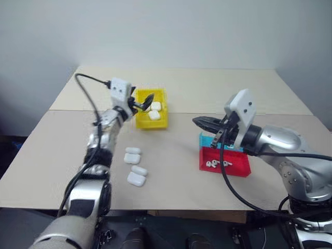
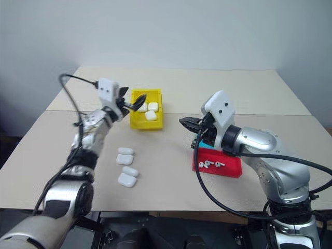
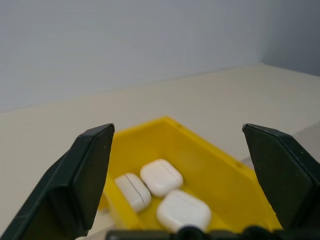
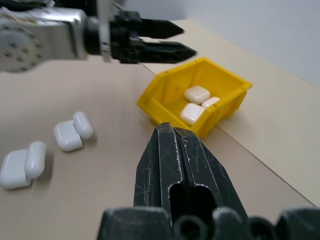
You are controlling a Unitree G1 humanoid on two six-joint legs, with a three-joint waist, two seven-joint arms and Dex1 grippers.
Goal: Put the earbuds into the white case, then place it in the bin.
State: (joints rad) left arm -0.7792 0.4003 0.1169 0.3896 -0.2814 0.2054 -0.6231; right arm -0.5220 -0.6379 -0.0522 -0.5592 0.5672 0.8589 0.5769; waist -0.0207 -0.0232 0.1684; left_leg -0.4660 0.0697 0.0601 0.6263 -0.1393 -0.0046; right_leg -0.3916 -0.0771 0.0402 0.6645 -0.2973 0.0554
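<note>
Left gripper [image 1: 147,99] fingers spread wide, empty, over yellow bin [image 1: 139,120] in upper middle of frame; three white cases [image 3: 161,177] lie inside. Right gripper [image 1: 201,122] fingers pressed shut, holding nothing, above red tray [image 1: 241,169] with loose earbuds [image 1: 211,164]. Drop looks done; next: fetch open case [image 1: 133,155] from table [image 1: 176,181], load earbuds

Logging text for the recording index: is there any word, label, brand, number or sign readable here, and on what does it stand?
None can be read.
Cases in the bin: plain white, no marking shows.
Cases on the table: plain white, no marking shows.
Red tray and teal tray: no label shows.
Left gripper and right gripper: bare black, scratches but no lettering.
</note>
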